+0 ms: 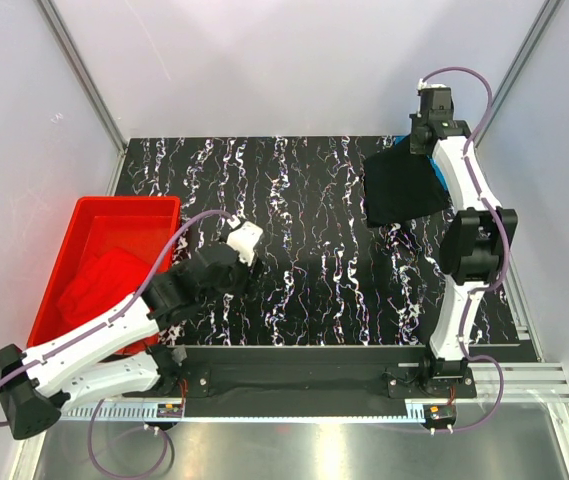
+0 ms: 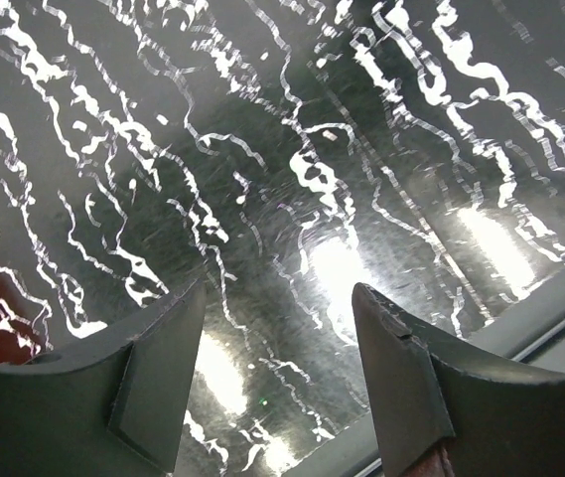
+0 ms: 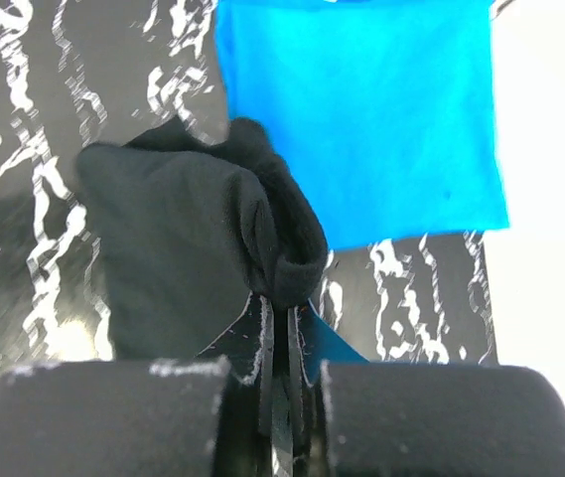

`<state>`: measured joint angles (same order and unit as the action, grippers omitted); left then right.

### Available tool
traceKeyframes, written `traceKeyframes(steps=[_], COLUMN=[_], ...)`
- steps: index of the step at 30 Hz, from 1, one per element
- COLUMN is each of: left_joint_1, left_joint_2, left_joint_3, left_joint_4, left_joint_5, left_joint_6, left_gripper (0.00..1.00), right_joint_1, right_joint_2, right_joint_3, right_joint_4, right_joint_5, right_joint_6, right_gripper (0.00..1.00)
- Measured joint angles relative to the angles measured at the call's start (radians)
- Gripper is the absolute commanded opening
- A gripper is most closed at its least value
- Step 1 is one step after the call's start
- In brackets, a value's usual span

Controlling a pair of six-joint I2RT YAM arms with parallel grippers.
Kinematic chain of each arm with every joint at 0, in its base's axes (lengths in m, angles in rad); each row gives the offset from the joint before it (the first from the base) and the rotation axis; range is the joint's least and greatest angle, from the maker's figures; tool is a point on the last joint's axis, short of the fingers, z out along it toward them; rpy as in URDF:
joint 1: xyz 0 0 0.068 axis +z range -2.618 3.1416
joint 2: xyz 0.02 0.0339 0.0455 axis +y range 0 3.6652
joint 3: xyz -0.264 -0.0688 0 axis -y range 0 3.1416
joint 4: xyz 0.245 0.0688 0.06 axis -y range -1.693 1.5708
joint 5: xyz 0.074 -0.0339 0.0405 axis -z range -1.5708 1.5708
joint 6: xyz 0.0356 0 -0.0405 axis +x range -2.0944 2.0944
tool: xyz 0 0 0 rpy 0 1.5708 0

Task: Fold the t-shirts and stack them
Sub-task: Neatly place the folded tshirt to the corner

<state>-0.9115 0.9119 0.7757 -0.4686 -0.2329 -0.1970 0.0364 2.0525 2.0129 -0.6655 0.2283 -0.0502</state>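
My right gripper [image 1: 422,140] is shut on a bunched edge of the black t-shirt [image 1: 404,185] and holds it lifted at the table's far right. In the right wrist view the black t-shirt [image 3: 178,248] hangs from the right gripper [image 3: 282,308]. The folded bright blue t-shirt [image 3: 361,109] lies flat on the table below it; only a sliver of it [image 1: 445,178] shows in the top view. The red t-shirt [image 1: 99,285] lies crumpled in the red tub [image 1: 124,207]. My left gripper [image 2: 277,328] is open and empty over bare table, near the tub [image 1: 242,245].
The table top [image 1: 294,200] is black with white marbling. The red tub stands at the left edge. A metal rail [image 1: 364,345] runs along the near edge. White walls and frame posts [image 1: 79,70] enclose the far side.
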Motion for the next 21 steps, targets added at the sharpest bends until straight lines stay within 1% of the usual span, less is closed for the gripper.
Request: traceKeyframes(steps=[5,11,17,21], left_joint_1=[0.033,0.055,0.069,0.072], left_joint_2=[0.007,0.038,0.037,0.046], left_joint_3=[-0.027,-0.032,-0.045,-0.045], left_joint_4=[0.008,0.003,-0.024,-0.032], left_joint_5=[0.019,0.027,0.027,0.028], left_joint_6=[0.004,-0.007,-0.022,-0.026], left_gripper=[0.66,0.65,0.65,0.65], right_joint_1=[0.000,0.000,0.000,-0.001], right_joint_2=[0.070,0.188,0.210,0.210], right_joint_3=[0.035,0.194,0.286,0.311], right_joint_4=[0.075,0.101,0.103,0.132], right_joint_5=[0.037,0.062,0.090,0.107], right_joint_6=[-0.057,-0.136,-0.206,-0.245], right_gripper=[0.00,0.00,0.00,0.00])
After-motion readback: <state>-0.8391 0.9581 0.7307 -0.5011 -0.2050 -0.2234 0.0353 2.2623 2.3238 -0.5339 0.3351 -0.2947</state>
